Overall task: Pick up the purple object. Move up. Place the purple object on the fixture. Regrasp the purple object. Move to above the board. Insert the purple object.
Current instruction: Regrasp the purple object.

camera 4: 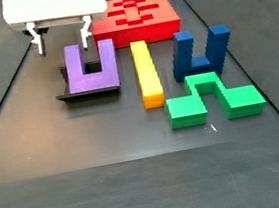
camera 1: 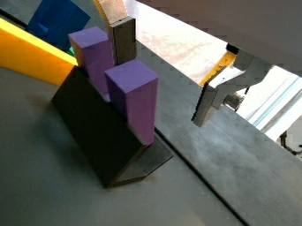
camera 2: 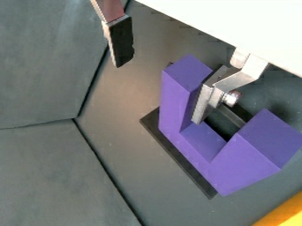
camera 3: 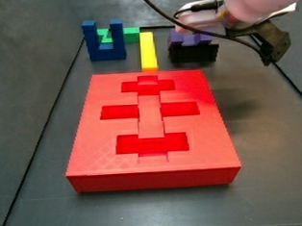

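purple plastic u-shaped block (camera 4: 92, 69), two square prongs rising from a thick base bar, sits on the small black box-like fixture (camera 4: 84, 91), on the dark floor. in a side view (camera 3: 185, 38) only a sliver of it shows behind the arm. its faces are matte and smooth, edges crisp; in a wrist view (camera 1: 124, 84) the prongs stand against the fixture's dark raised wall (camera 1: 94, 124), and in a wrist view (camera 2: 218, 132) the slot between the prongs opens toward the camera.

the robot's two-finger gripper (camera 4: 59, 35) hangs just above the block, its white body over the prongs. its flat silver fingers (camera 4: 39, 37) are spread wide and grip nothing. one finger (camera 2: 221, 95) reaches down into the slot beside a prong; whether it touches the plastic cannot be told. the finger with the dark pad (camera 2: 119, 40) stands clear outside the block, over bare floor.

a large flat red slab board (camera 4: 140, 14) with darker recesses lies just behind the gripper. a long yellow bar (camera 4: 146, 72) lies beside the fixture, then a dark blue u-shaped block (camera 4: 202, 52) and a green block (camera 4: 212, 98).
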{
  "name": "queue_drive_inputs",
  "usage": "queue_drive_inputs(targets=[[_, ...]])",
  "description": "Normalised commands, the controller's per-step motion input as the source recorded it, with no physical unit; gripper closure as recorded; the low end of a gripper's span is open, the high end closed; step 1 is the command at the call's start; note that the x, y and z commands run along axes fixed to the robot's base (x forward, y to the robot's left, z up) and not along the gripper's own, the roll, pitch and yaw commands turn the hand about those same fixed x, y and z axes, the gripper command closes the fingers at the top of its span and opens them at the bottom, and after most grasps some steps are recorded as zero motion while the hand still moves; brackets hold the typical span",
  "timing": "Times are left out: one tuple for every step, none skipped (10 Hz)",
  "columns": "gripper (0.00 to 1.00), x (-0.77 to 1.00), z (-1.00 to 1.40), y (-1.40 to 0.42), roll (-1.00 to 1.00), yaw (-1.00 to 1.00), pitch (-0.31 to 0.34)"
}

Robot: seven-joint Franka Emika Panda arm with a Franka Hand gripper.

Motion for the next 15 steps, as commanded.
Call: queue_drive_inputs(targets=[[0.00,0.00,-0.31,0.00,0.07,0.00,0.134],[0.00,0.00,-0.26,0.00,0.01,0.00,0.091],[0.00,0.00,-0.16,0.00,0.00,0.00,0.066],[0.00,0.00,0.00,0.00,0.00,0.00,0.037],[0.00,0.00,-0.09,0.00,0.00,0.00,0.051],[0.00,0.00,-0.13,0.01,0.00,0.00,0.046],[0.00,0.00,-0.14,0.01,0.00,0.00,0.049],[0.00,0.00,-0.09,0.05,0.00,0.00,0.049],[0.00,0.00,-0.18,0.10,0.13,0.00,0.137],[0.00,0.00,-0.11,0.08,0.08,0.00,0.134],[0.00,0.00,0.00,0.03,0.00,0.01,0.091],[0.00,0.00,0.00,0.00,0.00,0.00,0.000],[1.00,0.00,0.00,0.00,0.00,0.00,0.000],[1.00,0.00,0.00,0.00,0.00,0.00,0.000],[1.00,0.00,0.00,0.00,0.00,0.00,0.000]])
